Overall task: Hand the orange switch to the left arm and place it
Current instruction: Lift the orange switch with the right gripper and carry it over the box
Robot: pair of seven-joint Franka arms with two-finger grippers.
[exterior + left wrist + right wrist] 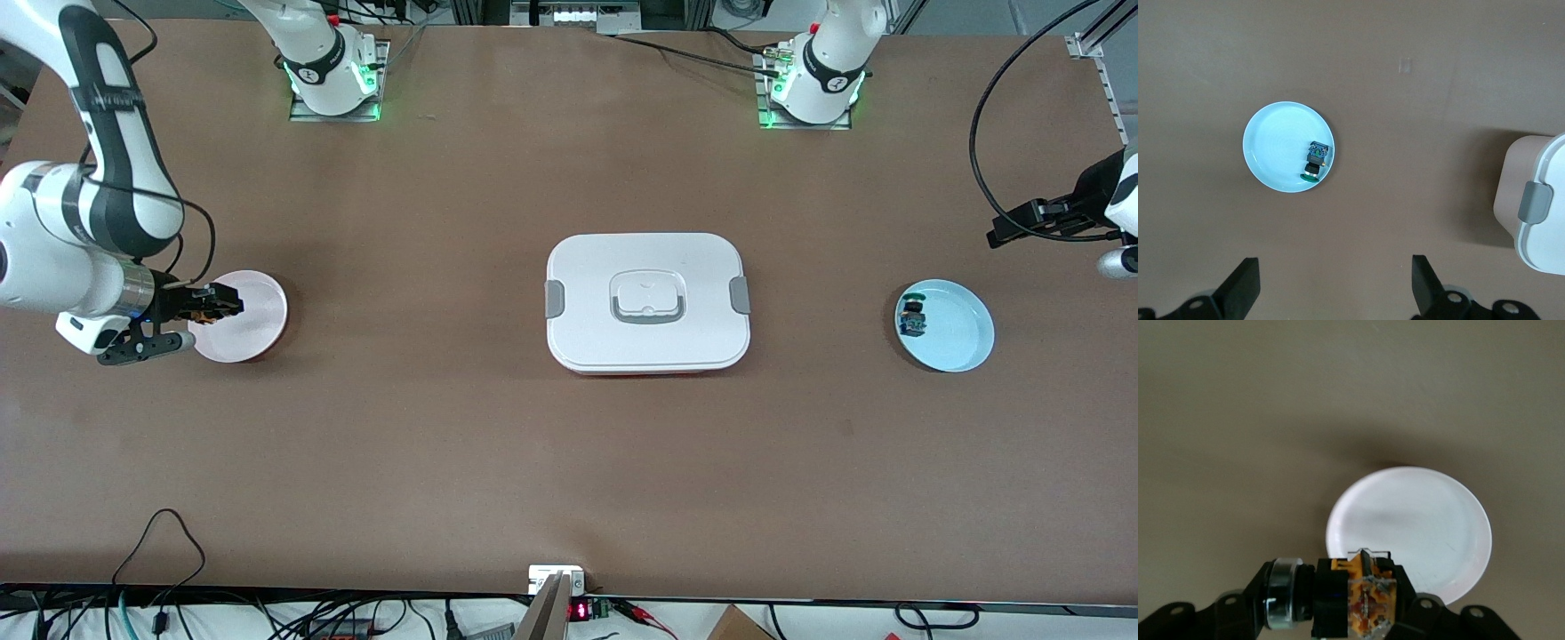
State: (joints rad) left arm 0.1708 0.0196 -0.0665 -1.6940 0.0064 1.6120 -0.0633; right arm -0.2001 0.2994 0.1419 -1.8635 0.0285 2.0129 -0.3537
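My right gripper (216, 304) hangs over the rim of a pink plate (256, 322) at the right arm's end of the table. It is shut on the orange switch (1361, 599), whose black body and orange base fill the space between the jaws of the right gripper (1338, 603). The white box (647, 302) with grey latches sits mid-table, apart from both arms. My left gripper (1336, 293) is open and holds nothing. It is over bare table beside a blue plate (958, 336) at the left arm's end.
A second small switch with a green cap and blue base (912, 317) lies in the blue plate (1275, 147). The box's corner and latch (1535, 202) show in the left wrist view. Cables run along the table edge nearest the camera.
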